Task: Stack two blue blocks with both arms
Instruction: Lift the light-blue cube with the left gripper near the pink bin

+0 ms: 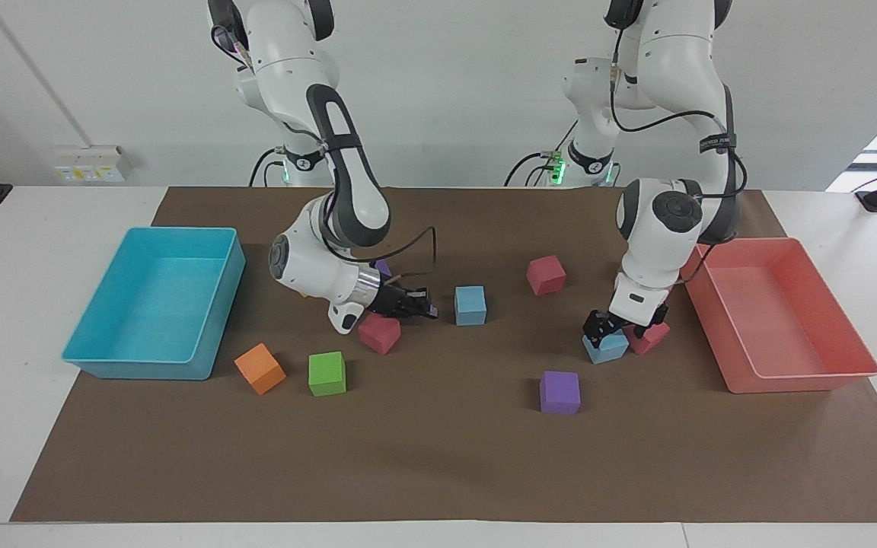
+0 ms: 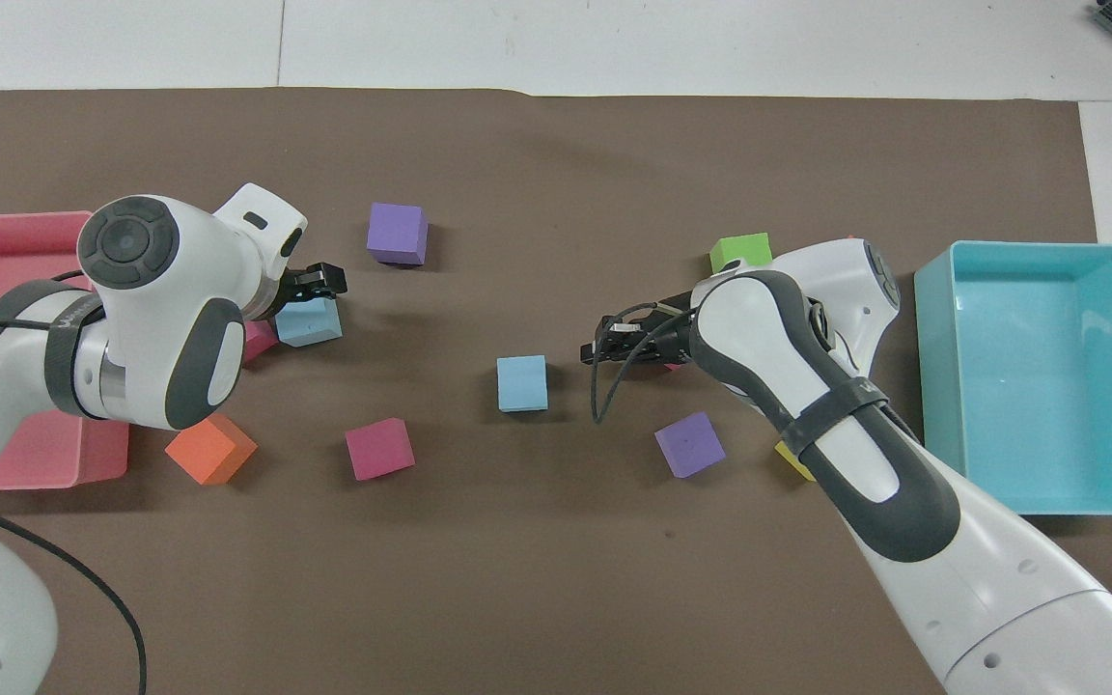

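One blue block [image 1: 470,305] [image 2: 522,383] sits mid-mat. My right gripper [image 1: 425,308] [image 2: 597,347] is shut, low over the mat with its tips pointing at this block, a short gap away. The other blue block [image 1: 607,348] [image 2: 310,323] lies toward the left arm's end, touching a crimson cube [image 1: 650,339]. My left gripper [image 1: 612,329] [image 2: 319,283] is open and lowered onto this block, with its fingers down around the block's top.
A turquoise tray [image 1: 157,304] stands at the right arm's end and a pink tray [image 1: 781,320] at the left arm's end. Crimson [image 1: 546,275] [image 1: 378,333], purple [image 1: 559,392], green [image 1: 327,374] and orange [image 1: 259,368] cubes are scattered on the brown mat.
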Controlling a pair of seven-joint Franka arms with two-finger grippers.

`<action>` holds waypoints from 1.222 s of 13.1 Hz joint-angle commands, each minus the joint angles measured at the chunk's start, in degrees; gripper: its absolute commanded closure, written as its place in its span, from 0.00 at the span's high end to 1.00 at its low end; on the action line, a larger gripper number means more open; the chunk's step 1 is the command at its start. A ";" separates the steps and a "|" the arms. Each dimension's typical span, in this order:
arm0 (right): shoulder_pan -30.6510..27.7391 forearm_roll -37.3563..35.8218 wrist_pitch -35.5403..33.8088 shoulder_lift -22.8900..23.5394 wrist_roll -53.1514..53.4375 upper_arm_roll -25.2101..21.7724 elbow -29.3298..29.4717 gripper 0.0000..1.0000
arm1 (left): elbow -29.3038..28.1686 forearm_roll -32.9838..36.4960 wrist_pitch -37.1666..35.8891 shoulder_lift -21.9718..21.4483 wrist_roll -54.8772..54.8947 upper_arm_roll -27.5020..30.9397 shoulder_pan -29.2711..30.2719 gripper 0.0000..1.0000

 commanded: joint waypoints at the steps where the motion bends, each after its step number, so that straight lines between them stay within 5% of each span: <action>1: 0.30 1.76 1.20 -0.18 -1.70 0.23 -0.78 0.00 | 0.00 1.20 0.93 0.26 -1.50 -0.06 -0.26 1.00; 5: 0.83 -2.61 0.76 -0.71 3.73 0.14 -0.26 0.00 | -1.05 1.20 0.14 -0.18 -1.33 -0.15 -0.52 0.99; 8: 1.35 -3.69 0.93 -1.32 7.61 0.23 -0.60 0.00 | -1.14 1.20 0.14 -0.27 -0.71 -0.15 -0.52 0.74; 11: 1.62 -3.69 1.55 -2.29 8.40 0.23 -3.15 0.00 | -1.14 1.20 -0.30 -0.36 -0.54 -0.15 -0.70 0.25; 13: 1.70 -3.69 3.82 -3.17 7.35 0.32 -5.52 0.00 | -0.88 1.29 -0.65 -0.36 0.08 -0.15 -1.31 0.02; 16: 2.41 -3.07 4.27 -3.08 7.44 0.32 -5.35 0.00 | -0.36 1.29 -0.66 -0.27 2.35 -0.06 -2.10 0.00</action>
